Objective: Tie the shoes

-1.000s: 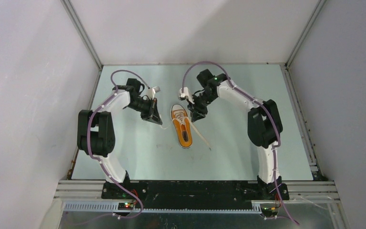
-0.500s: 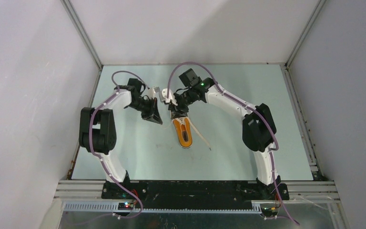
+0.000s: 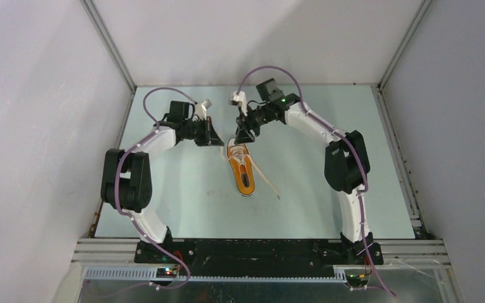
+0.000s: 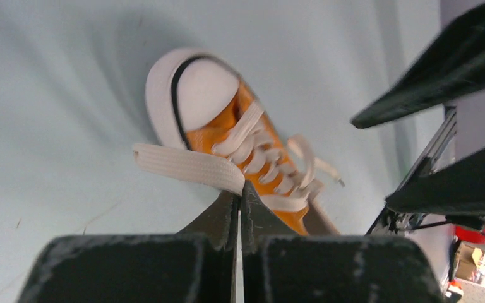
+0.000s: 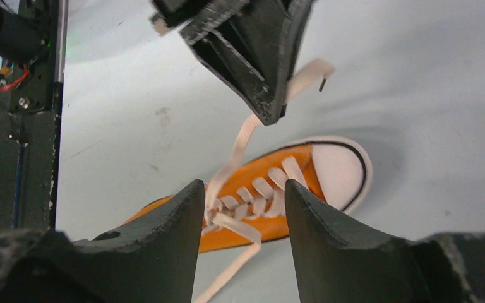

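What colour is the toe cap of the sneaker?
The toe cap is white with a thin black border line; the left wrist view shows it best.

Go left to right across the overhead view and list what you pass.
In order: left arm's elbow → left end effector, pinching a lace → orange sneaker → loose lace end → right arm's elbow. Omitted: right end effector, which overlaps the sneaker.

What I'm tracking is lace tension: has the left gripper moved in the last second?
Yes. The left gripper, shut on the orange canvas sneaker's flat white lace, has shifted toward the pale green table's far edge.
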Action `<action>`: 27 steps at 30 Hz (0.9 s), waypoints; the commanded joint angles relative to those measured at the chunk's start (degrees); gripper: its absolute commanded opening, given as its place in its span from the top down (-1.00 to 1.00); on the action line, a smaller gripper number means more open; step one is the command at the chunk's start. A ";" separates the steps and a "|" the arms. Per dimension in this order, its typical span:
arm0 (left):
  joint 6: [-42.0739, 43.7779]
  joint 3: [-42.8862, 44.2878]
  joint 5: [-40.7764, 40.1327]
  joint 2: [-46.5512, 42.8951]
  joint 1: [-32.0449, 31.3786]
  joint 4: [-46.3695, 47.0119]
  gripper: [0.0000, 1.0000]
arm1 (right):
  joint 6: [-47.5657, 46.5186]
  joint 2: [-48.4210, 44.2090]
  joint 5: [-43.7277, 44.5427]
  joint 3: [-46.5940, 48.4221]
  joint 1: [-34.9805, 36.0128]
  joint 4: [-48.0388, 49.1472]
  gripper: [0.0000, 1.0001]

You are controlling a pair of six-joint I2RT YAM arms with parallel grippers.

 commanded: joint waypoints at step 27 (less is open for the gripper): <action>-6.59 -0.62 13.16 -9.47 0.22 14.92 1.00 | 25.44 5.54 -5.51 -0.72 -0.02 12.94 -0.02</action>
